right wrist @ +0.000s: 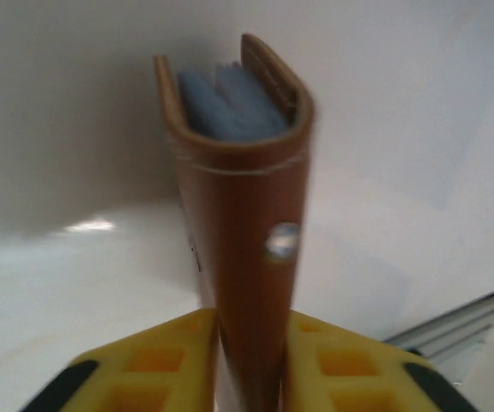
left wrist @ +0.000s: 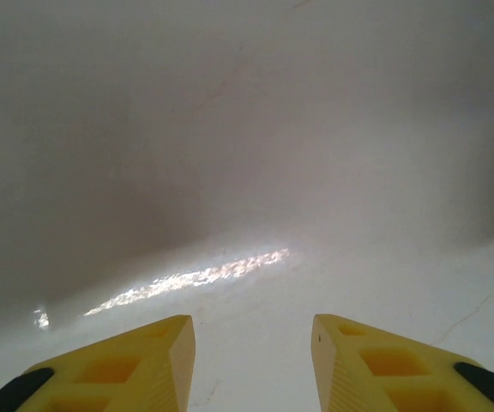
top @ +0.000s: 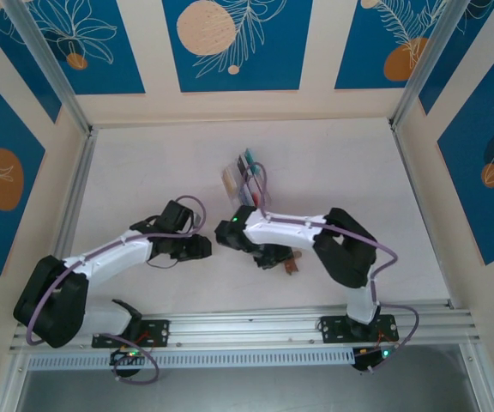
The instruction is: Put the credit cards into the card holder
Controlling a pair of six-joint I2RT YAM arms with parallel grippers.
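Observation:
The brown leather card holder (right wrist: 251, 206) stands folded between the yellow fingers of my right gripper (right wrist: 249, 324), which is shut on its lower part. Its snap stud faces the camera and bluish clear pockets show inside the fold at the top. From above, the card holder (top: 292, 264) peeks out beside the right gripper (top: 273, 256) near the table's middle front. The credit cards (top: 247, 165), teal, red and cream edges, stand in a clear slotted rack further back. My left gripper (left wrist: 251, 343) is open over bare table with nothing between its fingers, and from above the left gripper (top: 197, 247) lies just left of the right one.
The clear rack (top: 237, 182) stands at the table's middle, behind both grippers. A metal rail (top: 256, 322) runs along the near edge, and patterned walls close in the white table (top: 144, 172) on three sides.

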